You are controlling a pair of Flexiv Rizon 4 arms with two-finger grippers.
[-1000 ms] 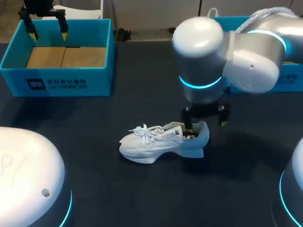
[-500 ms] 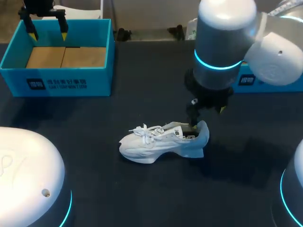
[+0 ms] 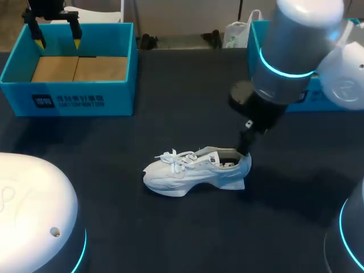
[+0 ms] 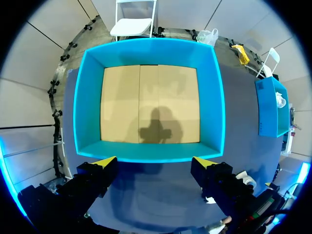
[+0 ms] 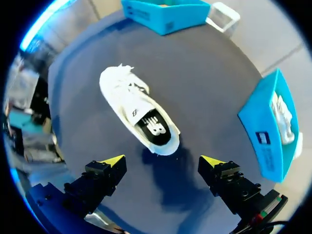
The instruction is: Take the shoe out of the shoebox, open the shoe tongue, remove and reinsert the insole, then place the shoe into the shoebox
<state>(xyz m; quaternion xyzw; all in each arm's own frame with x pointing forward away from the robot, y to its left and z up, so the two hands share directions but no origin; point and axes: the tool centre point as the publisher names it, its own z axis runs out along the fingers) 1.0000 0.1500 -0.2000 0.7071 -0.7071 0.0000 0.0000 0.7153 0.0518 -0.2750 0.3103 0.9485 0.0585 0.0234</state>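
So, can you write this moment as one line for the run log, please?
shoe: on table, outside shoebox | right gripper: open, close to shoe | left gripper: open, over shoebox

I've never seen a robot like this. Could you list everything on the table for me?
shoe: one, white, on its sole, mid-table.
shoebox: one, blue with a tan floor, far left, nothing in it.
second box: one, blue, far right, something white inside.
table: one, dark.
left jaws: one pair, yellow-tipped, open, over the shoebox.
right jaws: one pair, yellow-tipped, open, close to the shoe's heel.
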